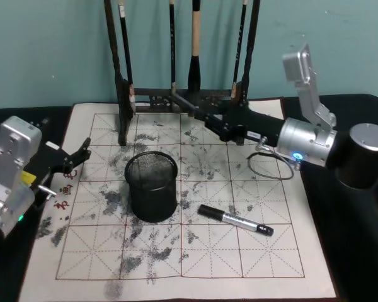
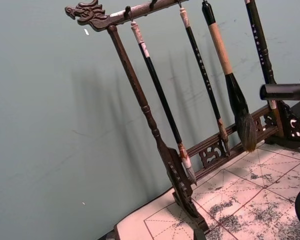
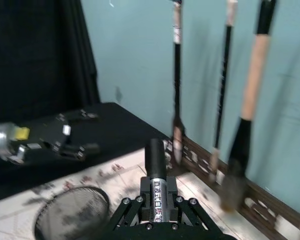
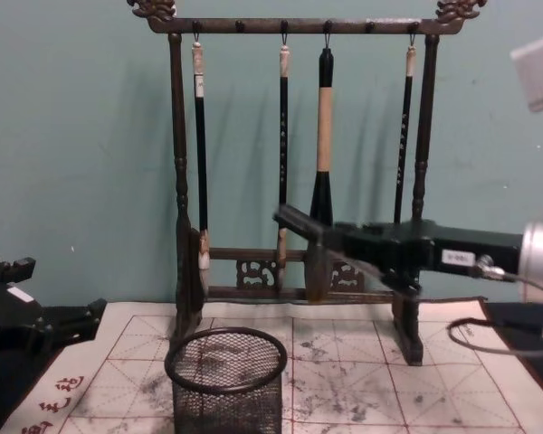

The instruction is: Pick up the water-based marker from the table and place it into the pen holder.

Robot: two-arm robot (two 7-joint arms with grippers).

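Item one: a stubby water-based marker with a black cap and a silver-grey printed barrel point(image 3: 155, 175) is clamped by its barrel between the fingers of the right gripper point(image 3: 157, 202), cap pointing away from the wrist. It is off the table, held above the far part of the mat. It sits to the right of and beyond the black wire-mesh cylindrical pen holder point(image 1: 152, 202), higher than the holder's rim and just in front of the dark wooden brush rack point(image 4: 176, 181).

Pick-up is judged complete; the carry and the release into the holder are left to do. No marker is visible inside the holder.

Item two: a second marker of like pattern point(image 1: 235, 220) lies flat on the ink-stained white grid mat point(image 1: 271, 264), near and right of the holder, apart from it and untouched.

The left gripper point(image 1: 84, 156) is at the left edge of the mat, fingers spread, holding nothing.

Assessment: roughly halfway for the held marker; the holder's mouth is unobstructed
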